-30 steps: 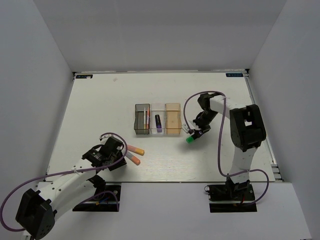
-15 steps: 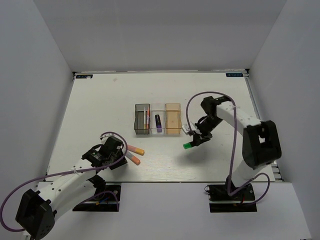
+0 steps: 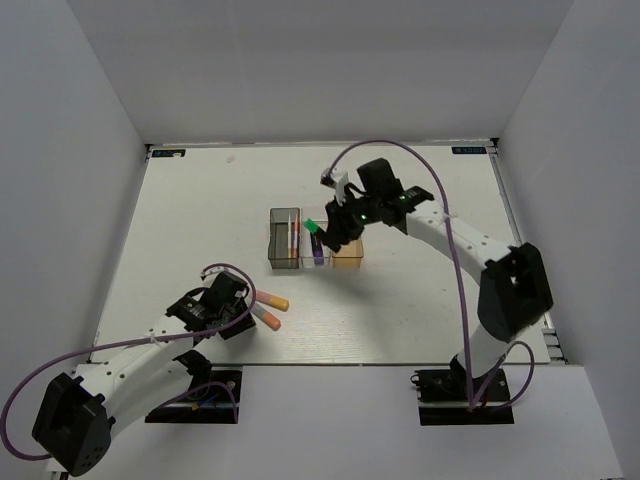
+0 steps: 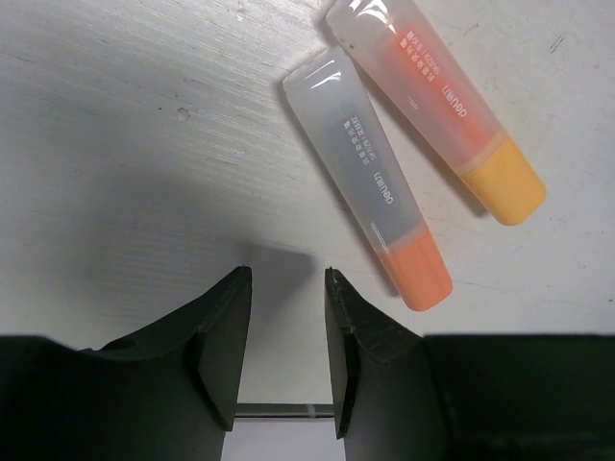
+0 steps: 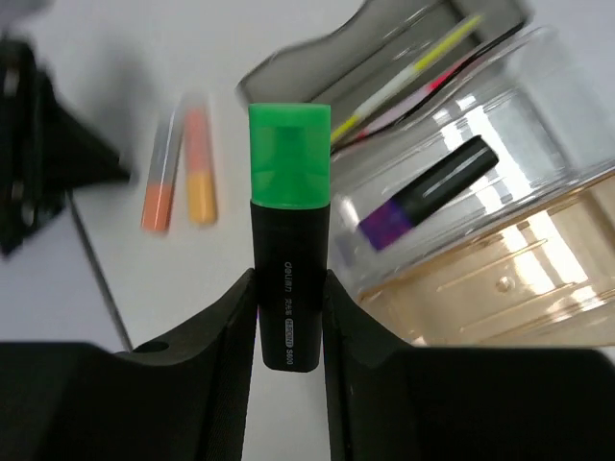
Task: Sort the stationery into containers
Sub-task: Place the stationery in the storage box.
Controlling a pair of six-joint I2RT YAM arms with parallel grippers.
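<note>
**Right arm brings green highlighter over the bins; left arm waits beside two on the table**

Swinging in from the bare table to the right of the bins, where it was a second ago, the right gripper (image 3: 328,234) now hangs over the row of containers. Its fingers pinch the barrel of a stubby green-and-black highlighter (image 5: 288,274), green cap pointing away from the wrist. From above, that cap overlaps the clear bin close to the wall it shares with the grey one.

The three small rectangular translucent plastic bins stand joined in a row: the smoky dark grey bin (image 3: 277,243) on the left, the clear bin (image 3: 316,214) in the middle and the pale orange-tan bin (image 3: 349,260) on the right. Thin pens (image 5: 408,82), one yellowish and one pinkish, lie in the grey bin. A purple-and-black highlighter (image 5: 428,192) lies slanted in the clear bin.

The left arm has hardly shifted. The left gripper (image 4: 285,288) sits low over the white tabletop (image 3: 190,220), its fingers spread a little with only bare table between them. Just ahead of them lie two stubby frosted-plastic highlighters, side by side and touching: the orange-capped highlighter (image 4: 370,182), nearer the fingertips, and the yellow-capped highlighter (image 4: 432,101) beyond it. Both rest on the table well apart from the bins.
</note>
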